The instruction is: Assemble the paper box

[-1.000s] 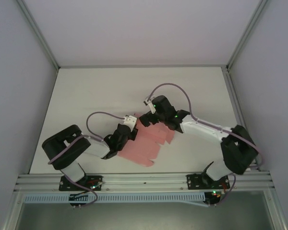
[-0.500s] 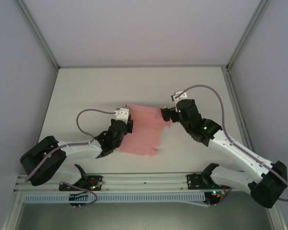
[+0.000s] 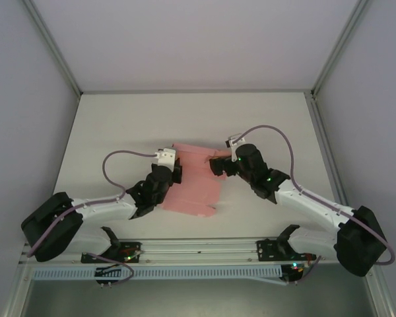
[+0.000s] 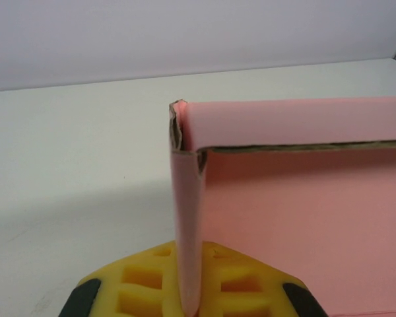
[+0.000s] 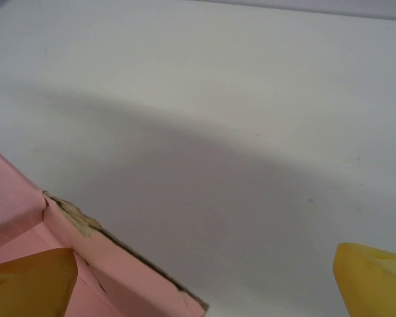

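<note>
No readable text, label, number or sign, even on the paper box (image 3: 195, 186)

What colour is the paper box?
The paper box is pink, clearest in the left wrist view.

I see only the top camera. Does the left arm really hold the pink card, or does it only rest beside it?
Observer: It holds it. In the left wrist view, the left gripper has its jaws shut on an upright flap of the paper box.
Operator: Does the right one grip too?
Observer: No. The right gripper has its jaws wide open, one finger in front of the pink card, the other over bare table.
Operator: Is the card damaged?
Observer: The corner above the held flap looks frayed, with brown torn edge showing.
</note>
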Controlling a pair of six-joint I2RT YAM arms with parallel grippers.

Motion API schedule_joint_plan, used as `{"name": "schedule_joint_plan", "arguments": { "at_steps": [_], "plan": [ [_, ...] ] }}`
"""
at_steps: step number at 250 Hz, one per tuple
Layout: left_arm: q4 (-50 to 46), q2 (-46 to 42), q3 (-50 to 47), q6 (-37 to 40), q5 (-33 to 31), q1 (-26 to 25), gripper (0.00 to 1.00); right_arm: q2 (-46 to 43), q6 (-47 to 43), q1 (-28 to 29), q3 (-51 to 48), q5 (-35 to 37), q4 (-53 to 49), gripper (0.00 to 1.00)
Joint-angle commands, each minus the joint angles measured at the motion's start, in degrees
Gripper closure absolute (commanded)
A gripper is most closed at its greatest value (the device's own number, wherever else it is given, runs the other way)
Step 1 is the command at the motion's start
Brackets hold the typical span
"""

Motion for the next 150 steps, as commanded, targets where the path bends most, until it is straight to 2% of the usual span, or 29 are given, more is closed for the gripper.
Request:
{"name": "schedule_joint_plan", "arguments": {
  "at_steps": [1,24,44,124,150],
  "plan": [
    [1.1,-0.8,0.2,-1.8,2.0,-1.0,1.0,-1.3,7.9,-0.1,-5.7,-3.3,20.0,0.0],
    [1.0,-1.4,0.0,-3.0,2.7,-1.2,1.0,-1.8,10.5,0.2,-10.0,-3.1,28.8,0.0],
    [1.0,-2.2,-0.4,-3.6,2.6,-1.1,1.0,-3.0,11.1,0.4,-11.0,-3.0,29.8,0.0],
    [-5.1,-7.4,1.5,-5.9,-1.6,-0.7,1.0,-12.2,14.7,1.3,-7.4,4.7,7.7,0.0],
    [-8.0,-9.6,2.3,-6.0,-3.0,0.2,1.0,-16.6,14.9,1.3,-8.7,7.9,3.7,0.0]
  ]
}}
